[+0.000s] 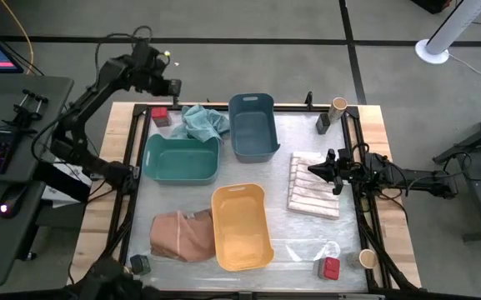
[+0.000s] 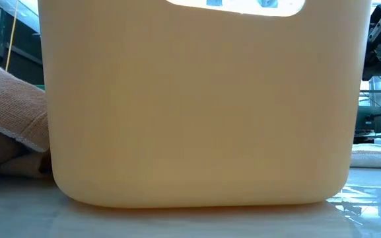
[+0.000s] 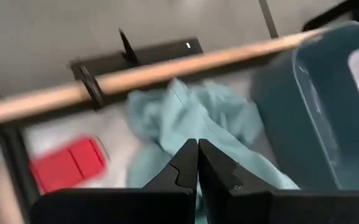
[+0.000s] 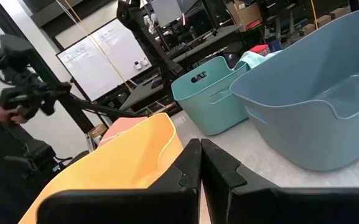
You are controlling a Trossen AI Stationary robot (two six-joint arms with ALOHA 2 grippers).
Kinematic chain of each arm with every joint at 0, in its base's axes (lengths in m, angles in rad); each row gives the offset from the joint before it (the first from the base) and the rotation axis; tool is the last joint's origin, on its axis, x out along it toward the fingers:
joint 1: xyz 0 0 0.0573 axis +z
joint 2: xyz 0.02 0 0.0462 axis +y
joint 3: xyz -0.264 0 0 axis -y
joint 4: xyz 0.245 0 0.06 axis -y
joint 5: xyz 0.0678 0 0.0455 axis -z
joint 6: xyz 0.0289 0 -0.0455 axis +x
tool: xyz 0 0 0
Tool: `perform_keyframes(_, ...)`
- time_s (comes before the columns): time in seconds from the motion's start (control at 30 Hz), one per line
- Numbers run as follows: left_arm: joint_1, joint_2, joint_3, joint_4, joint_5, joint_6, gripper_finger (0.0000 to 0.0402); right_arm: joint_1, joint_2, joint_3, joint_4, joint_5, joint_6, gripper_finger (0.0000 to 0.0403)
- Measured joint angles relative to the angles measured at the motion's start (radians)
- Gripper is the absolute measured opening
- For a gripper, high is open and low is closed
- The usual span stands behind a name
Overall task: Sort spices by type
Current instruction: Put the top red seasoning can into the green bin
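The spices lie scattered on the table. A red box sits in the far left corner beside a crumpled teal cloth. A tan jar and a dark grey box stand at the far right. Another red box and a tan jar are at the near right, and a dark grey box at the near left. My left gripper hangs shut above the far left corner, pointing down at the teal cloth. My right gripper rests level and shut at the right edge.
A green bin, a blue bin and a yellow bin stand mid-table. The yellow bin fills the low view. A tan cloth lies at the near left. A striped cloth lies under my right gripper.
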Motion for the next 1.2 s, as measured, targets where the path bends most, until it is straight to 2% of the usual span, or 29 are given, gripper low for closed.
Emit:
perform_keyframes(0.17, 0.045, 0.035, 0.019, 0.114, -0.118, -0.014, 0.0002, 0.000, 0.000, 0.000, 0.000, 0.000, 0.000, 0.0001)
perform_keyframes(0.27, 0.063, 0.062, 0.019, 0.116, -0.211, 0.037, 0.0022, 0.000, 0.000, 0.000, 0.000, 0.000, 0.000, 0.0001)
perform_keyframes(0.53, 0.053, 0.149, 0.018, -0.006, -0.239, 0.216, 0.0154, 0.000, 0.000, 0.000, 0.000, 0.000, 0.000, 0.0001)
perform_keyframes(0.67, 0.017, 0.212, 0.018, -0.107, -0.377, 0.245, 0.0210, 0.000, 0.000, 0.000, 0.000, 0.000, 0.000, 0.0001)
perform_keyframes(0.77, -0.005, 0.261, 0.018, -0.171, -0.449, 0.244, 0.0236, 0.000, 0.000, 0.000, 0.000, 0.000, 0.000, 0.0001)
perform_keyframes(1.0, -0.037, 0.347, 0.018, -0.271, -0.456, 0.363, 0.0246, 0.000, 0.000, 0.000, 0.000, 0.000, 0.000, 0.0001)
perform_keyframes(1.2, -0.049, 0.409, 0.018, -0.271, -0.507, 0.476, 0.0246, 0.000, 0.000, 0.000, 0.000, 0.000, 0.000, 0.0001)
